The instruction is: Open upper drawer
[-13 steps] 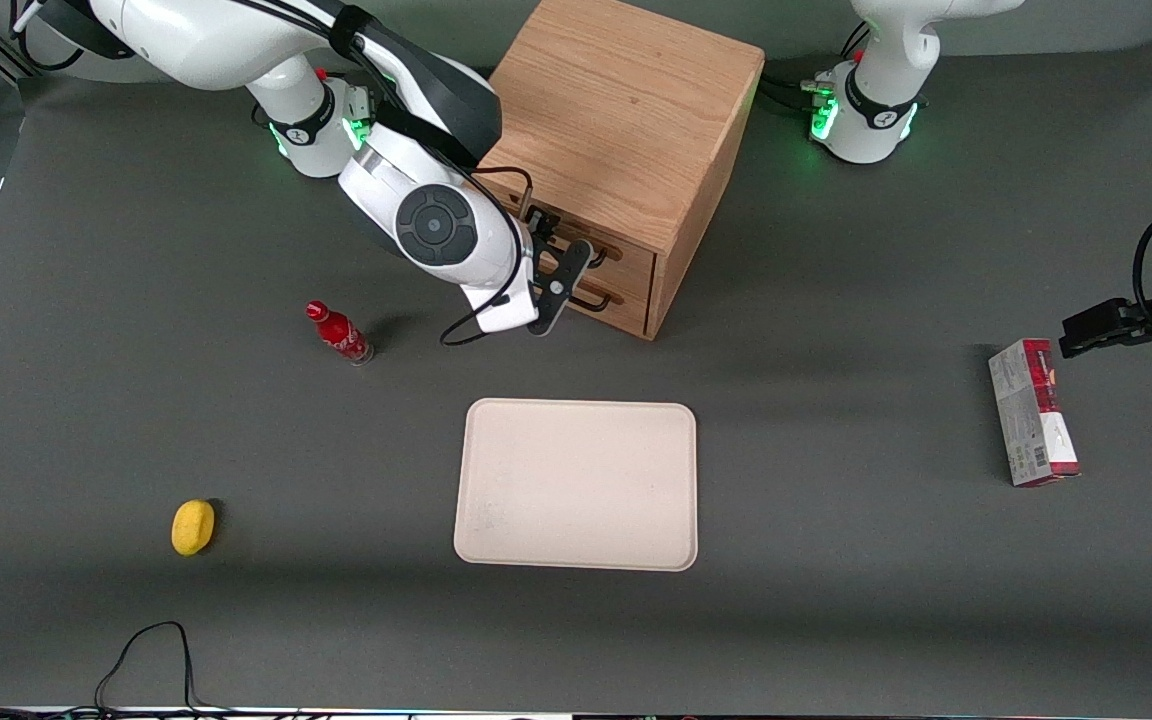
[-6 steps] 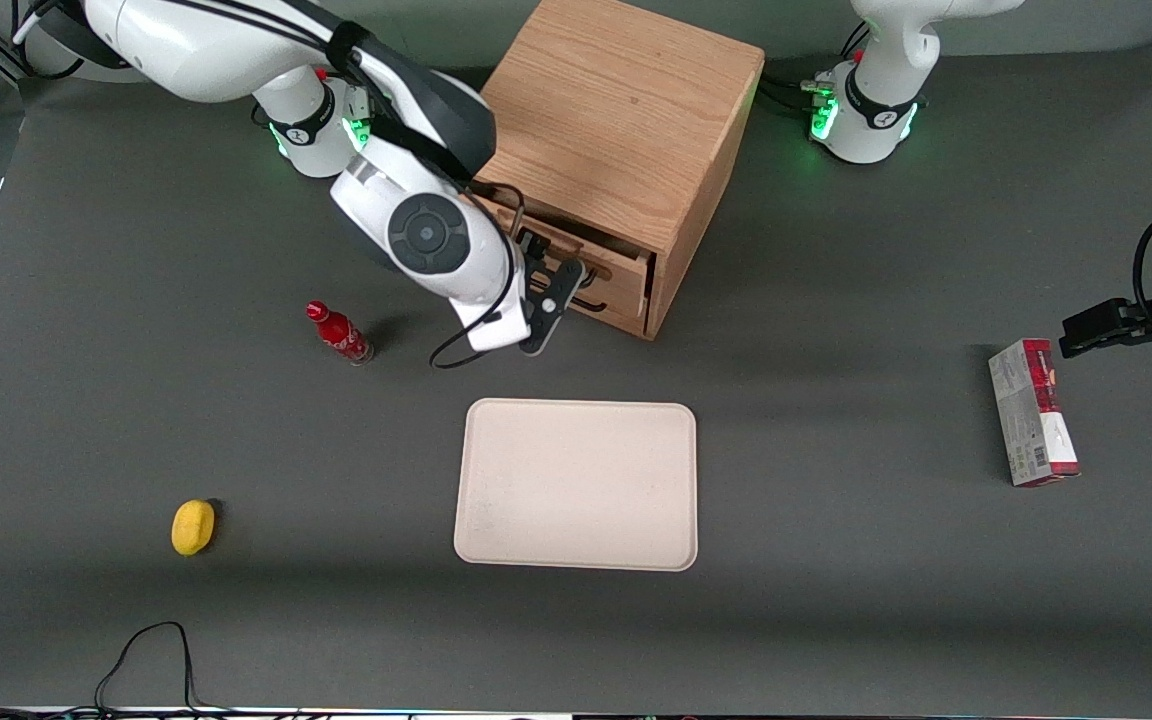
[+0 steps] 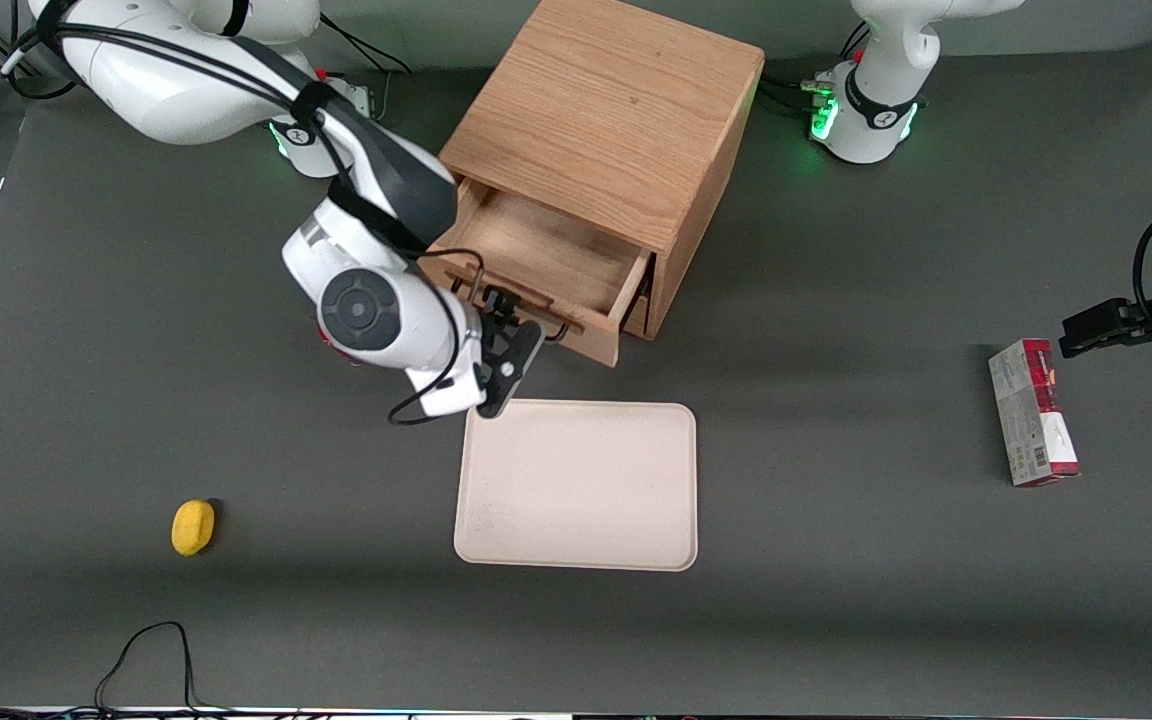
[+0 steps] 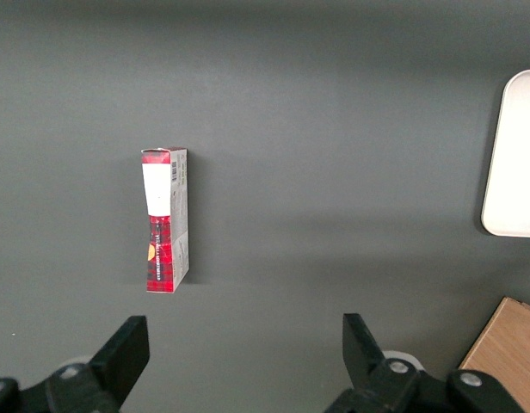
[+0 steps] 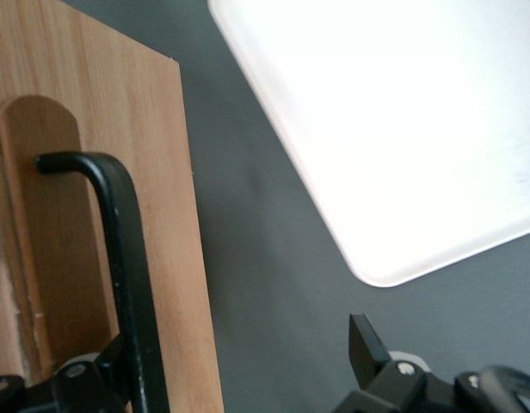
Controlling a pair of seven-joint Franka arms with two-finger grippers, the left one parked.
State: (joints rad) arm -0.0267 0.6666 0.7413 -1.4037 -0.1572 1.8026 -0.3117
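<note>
The upper drawer (image 3: 536, 245) of the oak cabinet (image 3: 606, 110) stands pulled well out, and its empty wooden inside shows. Its long black wire handle (image 3: 536, 318) runs along the drawer front (image 5: 162, 172). My right gripper (image 3: 504, 342) is at that handle, between the drawer front and the tray. In the right wrist view the gripper (image 5: 239, 344) is open with its fingers wide apart. The handle (image 5: 127, 258) passes just inside one finger (image 5: 110, 366), and the other finger stands off over the grey table. The lower drawer is almost wholly hidden under the open one.
A cream tray (image 3: 576, 485) lies just nearer the camera than the open drawer; it also shows in the right wrist view (image 5: 403, 129). A yellow object (image 3: 193, 526) lies toward the working arm's end. A red and white box (image 3: 1032, 412) lies toward the parked arm's end.
The upper drawer has slid out from shut to wide open. My gripper has moved with the handle toward the tray. The arm now covers the red bottle.
</note>
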